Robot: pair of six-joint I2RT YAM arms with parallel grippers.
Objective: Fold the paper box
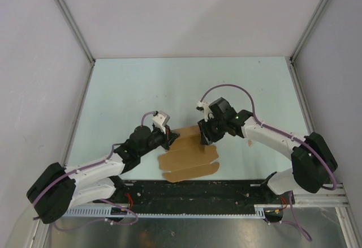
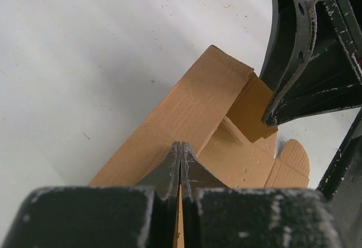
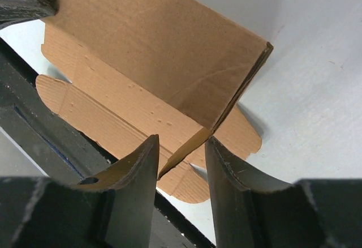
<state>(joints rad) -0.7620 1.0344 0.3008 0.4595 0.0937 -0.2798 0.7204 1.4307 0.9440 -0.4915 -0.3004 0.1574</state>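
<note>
The paper box (image 1: 189, 158) is a flat brown die-cut sheet with rounded flaps, lying near the table's front edge with its far panel raised. My left gripper (image 1: 169, 140) is at the sheet's left far edge. In the left wrist view the gripper (image 2: 181, 153) is shut on a thin edge of the raised panel (image 2: 186, 109). My right gripper (image 1: 203, 135) is at the right far corner. In the right wrist view the gripper (image 3: 181, 149) is open, with a small folded flap between its fingers under the raised panel (image 3: 153, 44).
The pale green table (image 1: 169, 89) is walled in by white panels on three sides. A black rail (image 1: 198, 188) runs along the near edge just in front of the sheet. The right gripper's body (image 2: 308, 61) shows close by in the left wrist view.
</note>
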